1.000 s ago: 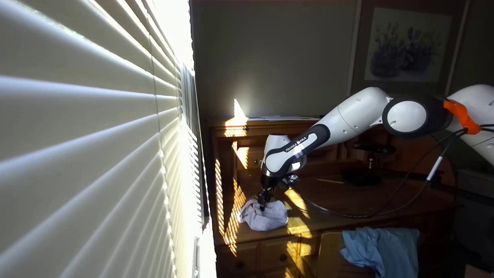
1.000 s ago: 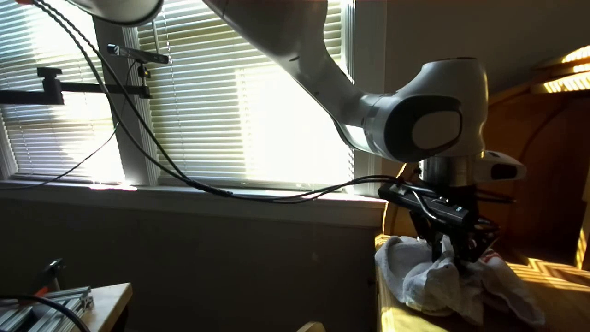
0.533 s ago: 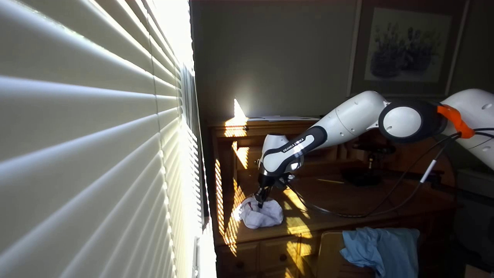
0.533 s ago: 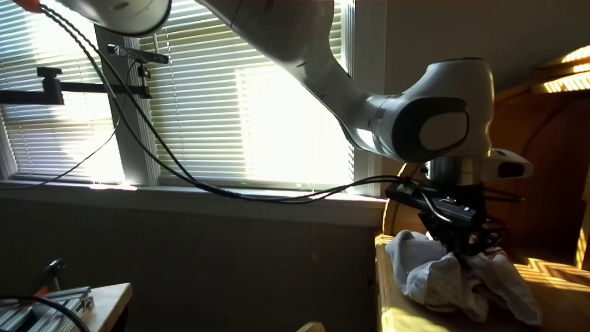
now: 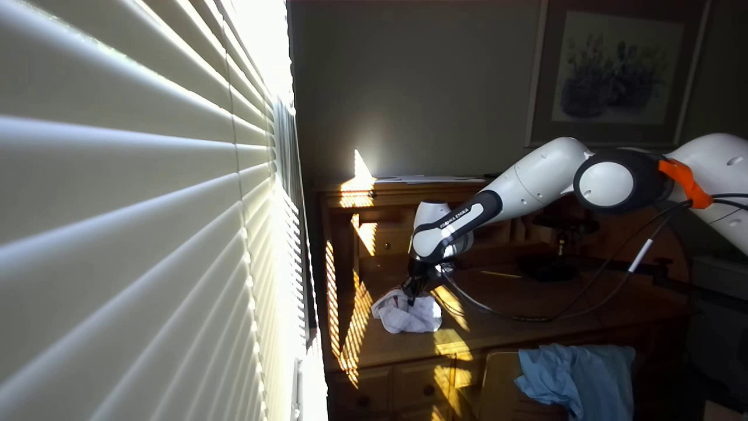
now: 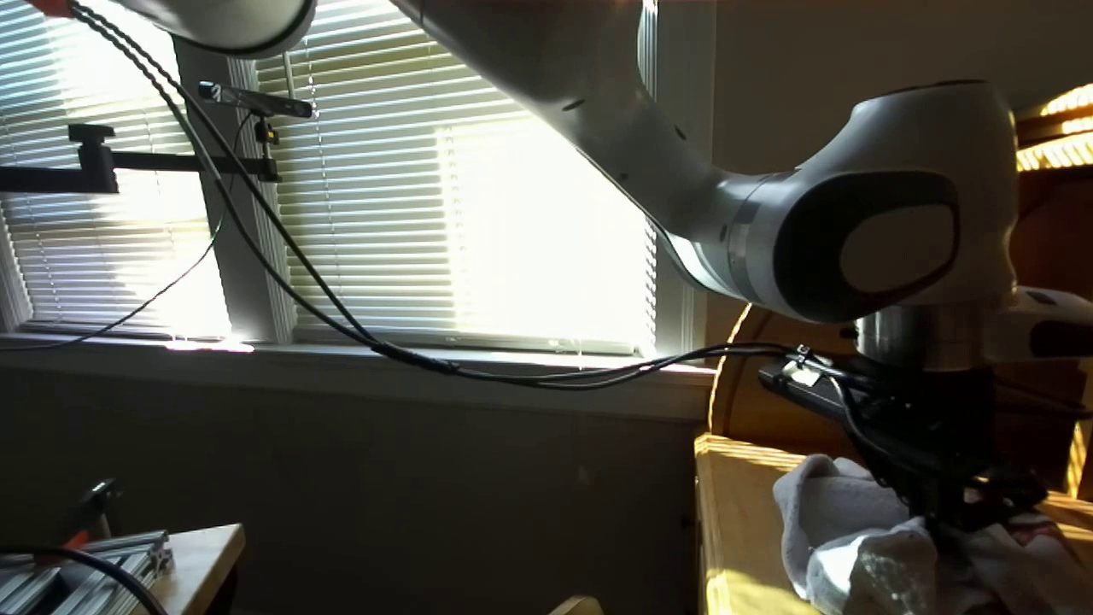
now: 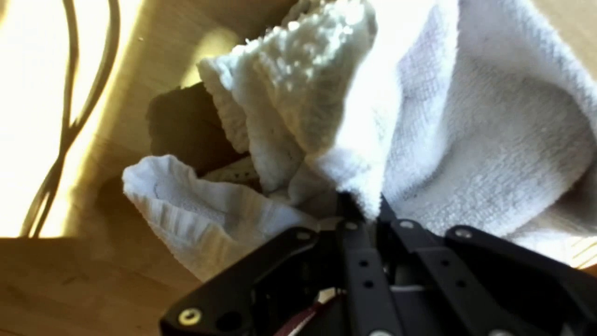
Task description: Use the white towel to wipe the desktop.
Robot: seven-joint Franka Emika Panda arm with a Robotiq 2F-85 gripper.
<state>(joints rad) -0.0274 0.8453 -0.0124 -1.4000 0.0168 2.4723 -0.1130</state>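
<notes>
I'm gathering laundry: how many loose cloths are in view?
2: the white towel, pinched in the gripper, and the blue cloth draped over the chair; others may be hidden.

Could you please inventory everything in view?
Wooden desk: one, brown, before grey wall
Crumpled terry towel: one, white, on desk
Draped cloth: one, blue, over tan chair back
Framed flower picture: one, greyish, on wall
Flat sheets: count unclear, white, atop desk
Lamp-like object: one, black, on desk
Slatted blinds: at least two, white, pictured left of desk
Bar-shaped camera: one, black, on black mounting bar
Metal rails: several, silver, on pale tabletop
Jointed robot arm: one, white, above desk
Cables: several, black, along arm
Two-finger tool: one, black, closed on towel
</notes>
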